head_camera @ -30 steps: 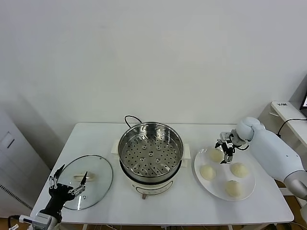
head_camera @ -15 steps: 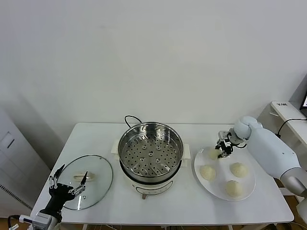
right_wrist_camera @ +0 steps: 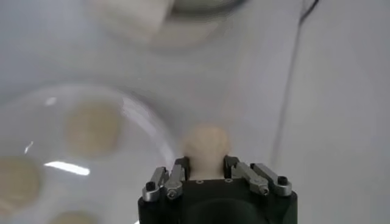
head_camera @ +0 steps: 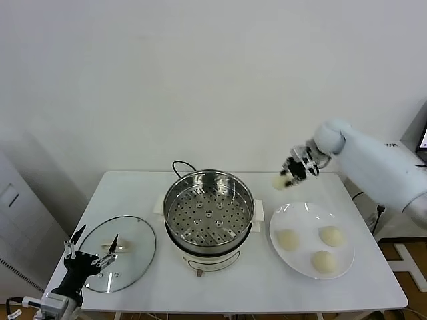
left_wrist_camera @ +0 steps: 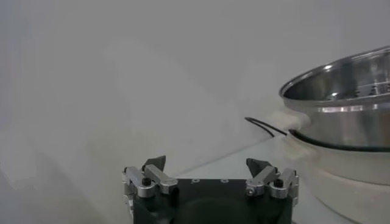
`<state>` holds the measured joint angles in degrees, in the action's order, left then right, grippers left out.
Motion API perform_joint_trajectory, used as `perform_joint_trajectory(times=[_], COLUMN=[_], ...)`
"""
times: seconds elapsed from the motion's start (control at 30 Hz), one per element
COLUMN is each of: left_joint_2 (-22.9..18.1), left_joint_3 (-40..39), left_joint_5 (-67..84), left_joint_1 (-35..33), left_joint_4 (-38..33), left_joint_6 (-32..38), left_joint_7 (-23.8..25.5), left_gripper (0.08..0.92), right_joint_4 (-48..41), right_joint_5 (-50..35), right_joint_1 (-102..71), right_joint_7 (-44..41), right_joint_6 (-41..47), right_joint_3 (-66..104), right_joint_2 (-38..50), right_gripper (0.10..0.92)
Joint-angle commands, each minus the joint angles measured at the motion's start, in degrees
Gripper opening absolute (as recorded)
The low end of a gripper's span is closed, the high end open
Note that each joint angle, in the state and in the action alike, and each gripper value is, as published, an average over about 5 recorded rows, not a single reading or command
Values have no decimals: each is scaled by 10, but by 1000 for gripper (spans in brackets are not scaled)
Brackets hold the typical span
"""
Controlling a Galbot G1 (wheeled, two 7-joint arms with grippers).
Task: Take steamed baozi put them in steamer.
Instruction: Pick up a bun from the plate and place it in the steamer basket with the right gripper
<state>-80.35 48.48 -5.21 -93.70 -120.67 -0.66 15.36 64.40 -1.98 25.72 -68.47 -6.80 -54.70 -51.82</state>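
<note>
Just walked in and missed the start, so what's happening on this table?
The right pincer is shut on one baozi, held in the air between the plate and the steamer. Three baozi lie on the plate. The steamer's tray holds none. The left pincer is open, above the glass lid.

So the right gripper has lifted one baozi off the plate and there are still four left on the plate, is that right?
Not quite. The right gripper does hold one baozi in the air above the table, between the steamer and the plate, but the head view shows three baozi on that plate, not four.
</note>
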Motion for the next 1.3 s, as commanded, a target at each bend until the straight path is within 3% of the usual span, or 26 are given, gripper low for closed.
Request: perform_joint_trajectory(times=[0.03, 0.43, 0.93, 1.1, 1.3], left_joint_2=[-7, -4, 5, 7, 11], left_joint_3=[1, 1, -2, -4, -3], left_joint_5=[0, 3, 6, 6, 6], left_joint_1=[-3, -4, -3, -2, -2], left_joint_4=[-4, -8, -4, -4, -4], left_joint_6=[1, -1, 0, -1, -1], left_joint_7=[-1, -2, -3, -3, -4], left_gripper=[823, 823, 823, 823, 823], right_joint_4=[87, 47, 5, -8, -7], right_joint_5=[-74, 174, 274, 298, 297], right_joint_1=[160, -21, -115, -122, -110], right_joint_7=[-4, 26, 35, 40, 53], right_joint_6=[-68, -245, -324, -337, -340], right_joint_3=[-142, -38, 19, 37, 55], right_joint_2=[-75, -174, -193, -204, -206], right_gripper=[366, 366, 371, 425, 583])
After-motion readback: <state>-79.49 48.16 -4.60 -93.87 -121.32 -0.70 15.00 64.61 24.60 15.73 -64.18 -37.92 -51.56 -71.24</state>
